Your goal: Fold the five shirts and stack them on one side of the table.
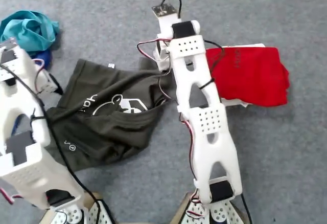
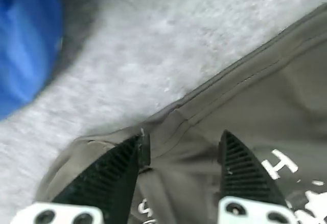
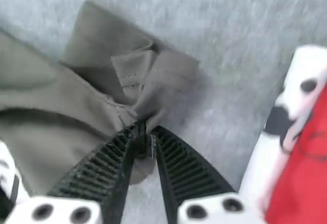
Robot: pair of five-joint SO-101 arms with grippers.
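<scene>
A dark olive shirt (image 1: pixel 110 116) with white print lies crumpled in the middle of the grey table. My right gripper (image 3: pixel 147 129) is shut on a bunched fold of the olive shirt (image 3: pixel 76 91) at its far right corner, under the right arm (image 1: pixel 159 64). My left gripper (image 2: pixel 182 136) stands open over the hem of the olive shirt (image 2: pixel 265 96) at its left side (image 1: pixel 50 87). A folded red shirt (image 1: pixel 250 75) lies on a white shirt (image 1: pixel 236 102) at the right.
A teal shirt (image 1: pixel 28 29) is bunched at the far left corner, with a blue shirt (image 2: pixel 25 45) just in front of it beside my left gripper. The red shirt (image 3: pixel 301 183) and white shirt (image 3: pixel 291 101) lie close to my right gripper.
</scene>
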